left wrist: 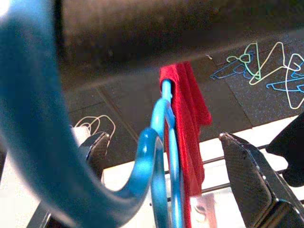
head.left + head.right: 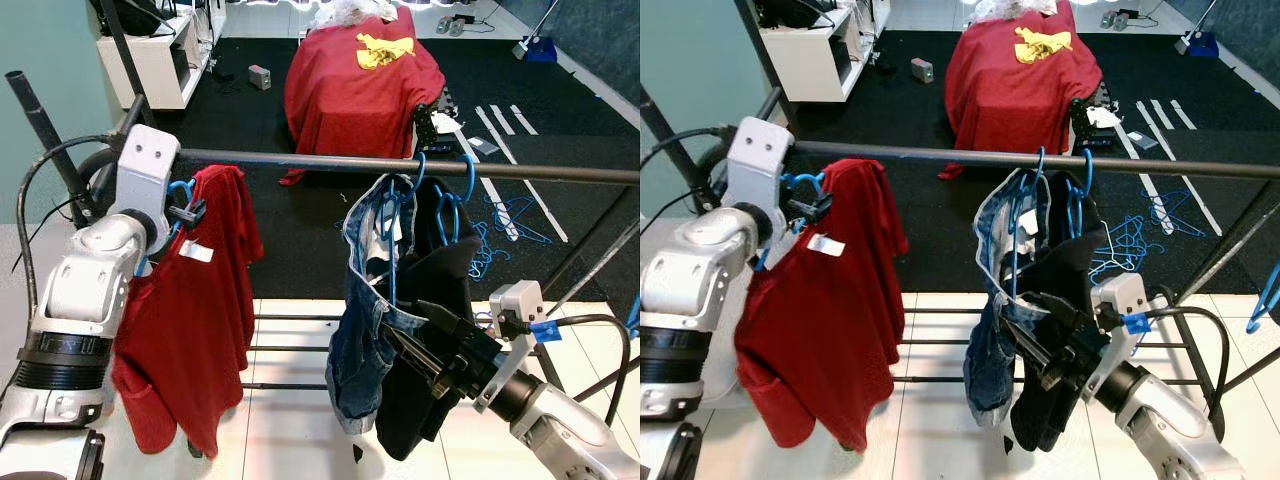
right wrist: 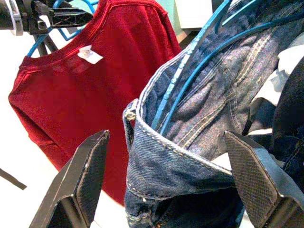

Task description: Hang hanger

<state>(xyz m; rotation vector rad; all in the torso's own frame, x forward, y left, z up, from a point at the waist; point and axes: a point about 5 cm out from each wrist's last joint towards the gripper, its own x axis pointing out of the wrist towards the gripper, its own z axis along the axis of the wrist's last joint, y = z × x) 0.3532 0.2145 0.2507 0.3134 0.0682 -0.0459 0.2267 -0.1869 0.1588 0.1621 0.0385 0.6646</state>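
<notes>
On my left, the left gripper is raised to the dark rail, just under it, with its fingers spread wide either side of a blue hanger. In the left wrist view the hanger's hook curves up in front of the rail and neither finger touches it, so I read that hand as released. The hanger carries a red shirt with a white label at the neck, and the shirt hangs down beside my left arm at the left end of the rail.

Further right along the rail hang jeans on blue hangers, with a black garment just beside them, touching.

On my right, the right gripper reaches up from below toward those clothes. The right wrist view shows its fingers apart, with the waistband of the jeans between them but not pinched, so it is also released.

Beyond the rail, on the dark floor, stands something draped in red cloth, and loose blue hangers lie scattered to the right.
</notes>
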